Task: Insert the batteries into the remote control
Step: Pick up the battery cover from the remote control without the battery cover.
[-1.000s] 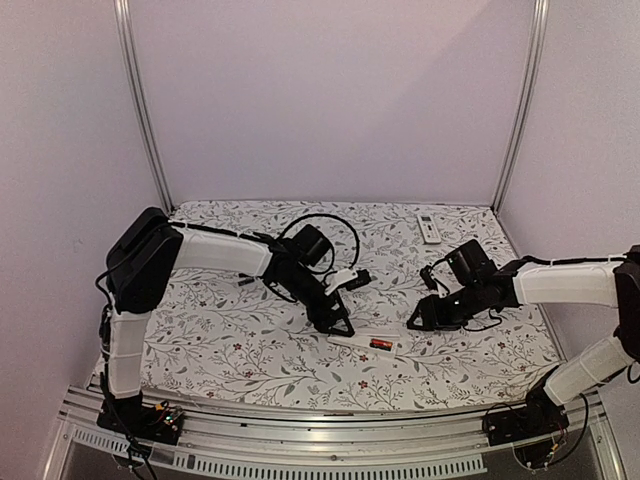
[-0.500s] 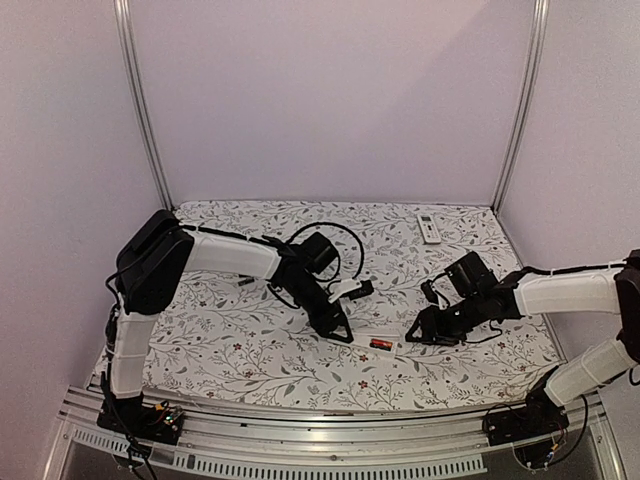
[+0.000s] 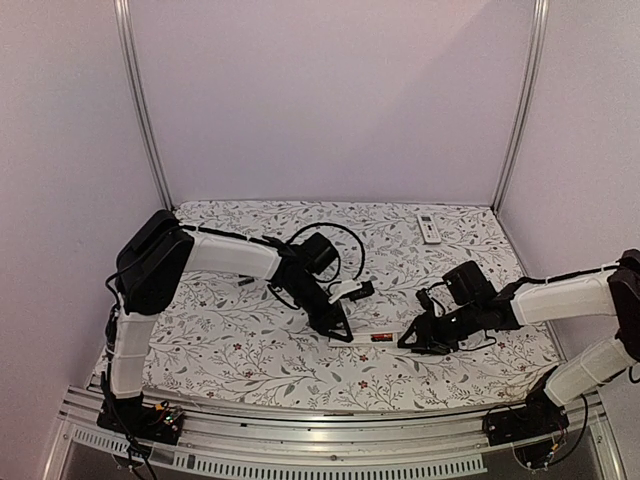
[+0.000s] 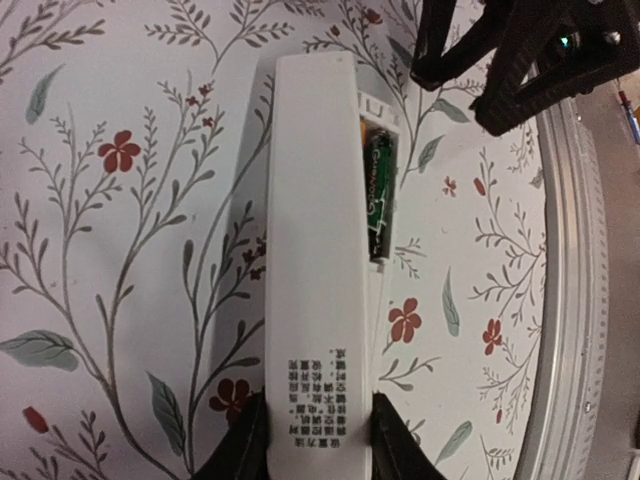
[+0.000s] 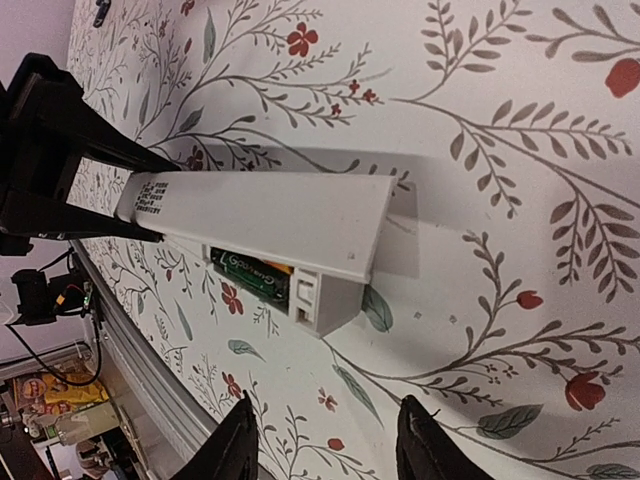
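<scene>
Top external view: over the table [image 3: 250, 370] the left arm [image 3: 230, 255] reaches in from 9 o'clock and the right arm [image 3: 560, 295] from 3 o'clock. They meet at the remote [image 4: 315, 200], which lies toward 6 o'clock of the table. The left gripper [image 4: 318, 445] has its jaws closed against both long sides of the end of the remote's battery cover, at 6 o'clock in its wrist view. The right gripper [image 5: 325, 440] is part open and empty, just short of the other end. Two batteries lie in the open bay, toward 1 o'clock on the remote. Held by one end only, the cover could swivel or slip if the right gripper pushes its other end. A jolt might tip a battery out if it is not fully seated.
</scene>
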Robot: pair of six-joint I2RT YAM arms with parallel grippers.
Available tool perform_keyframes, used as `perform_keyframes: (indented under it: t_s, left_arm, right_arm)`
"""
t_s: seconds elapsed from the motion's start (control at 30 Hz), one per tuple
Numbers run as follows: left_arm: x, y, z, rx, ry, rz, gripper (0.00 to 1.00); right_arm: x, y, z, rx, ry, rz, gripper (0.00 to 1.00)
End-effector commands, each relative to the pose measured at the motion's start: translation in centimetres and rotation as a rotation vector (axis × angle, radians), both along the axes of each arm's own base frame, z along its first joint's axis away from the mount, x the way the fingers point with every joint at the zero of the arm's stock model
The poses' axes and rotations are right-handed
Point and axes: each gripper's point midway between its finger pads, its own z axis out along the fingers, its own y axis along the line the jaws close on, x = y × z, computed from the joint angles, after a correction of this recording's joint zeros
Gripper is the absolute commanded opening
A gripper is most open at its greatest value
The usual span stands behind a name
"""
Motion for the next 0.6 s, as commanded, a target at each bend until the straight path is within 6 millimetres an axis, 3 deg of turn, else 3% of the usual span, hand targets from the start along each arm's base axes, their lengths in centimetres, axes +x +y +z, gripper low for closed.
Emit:
perform_keyframes:
  t_s: [0.0,0.1,0.33,0.57]
  left_arm:
    - [-1.0,0.1,-0.3,0.005,0.013,-0.021,0.24]
    - [-0.9,0.0,0.0,-0.004,0.009,-0.017,0.19]
    - [-0.5,-0.3,2.1,-0.068,-0.115,-0.015,0.18]
    - [-1.2,-0.3,3.0,-0.119,-0.308,-0.052,0.17]
  right_arm:
    - [-0.1,0.8,-0.2,0.041,0.016,-0.003,0.46]
    - [0.4,0.7,-0.2,0.028,-0.003,-0.015,0.45]
    - [1.2,0.8,-0.7,-0.002,-0.019,-0.003,0.44]
    - [2.9,-0.8,1.7,0.029,-0.069,0.001,0.47]
